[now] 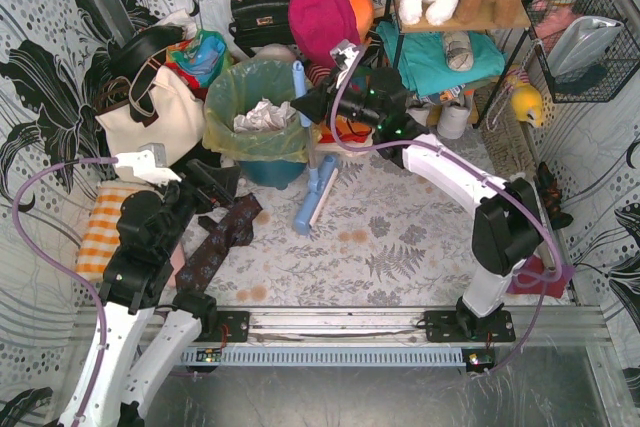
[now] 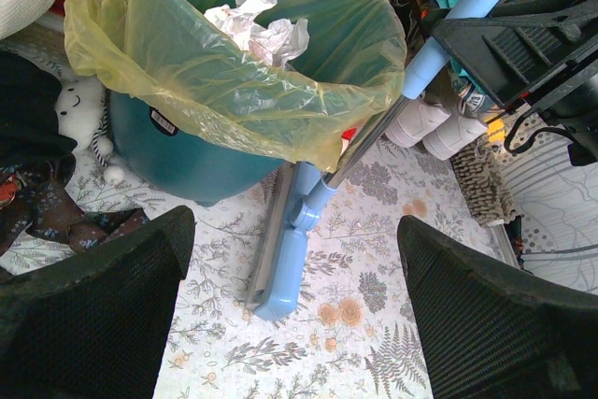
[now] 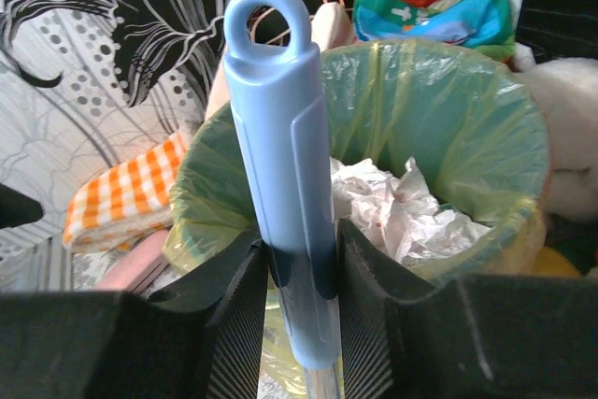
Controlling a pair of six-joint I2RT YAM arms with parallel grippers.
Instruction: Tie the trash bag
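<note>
**Operator:** Where is the trash bag?

**Spotter:** You'll find the trash bag (image 1: 232, 97) at the far side of the table, left of the middle, lining the teal bucket (image 1: 272, 169). Its mouth stands open, with the yellow-green plastic folded out over the rim. Crumpled white paper (image 2: 257, 30) lies inside. The cream tote (image 1: 150, 117) sits just beside the bucket on its left.

**Operator:** What has my right gripper got?

**Spotter:** Your right gripper (image 3: 299, 254) is at the bucket's right rim. Its jaws are closed on the blue handle (image 3: 280, 137) of a floor wiper, with both fingers pressed against it a little below the ring at its top. The handle leans on the bag's folded edge, and the wiper's blue head (image 1: 316, 202) rests on the flowered tablecloth (image 1: 400, 247), near side of the bucket. Whether your fingers also touch the plastic, I cannot tell from the wrist view.

**Operator:** And the left?

**Spotter:** Your left gripper (image 2: 294, 231) hangs over the tablecloth on the near side of the bucket, apart from the bag. Its jaws are spread wide, with nothing between them. A dark patterned necktie (image 1: 222, 237) lies on the cloth close by.
</note>
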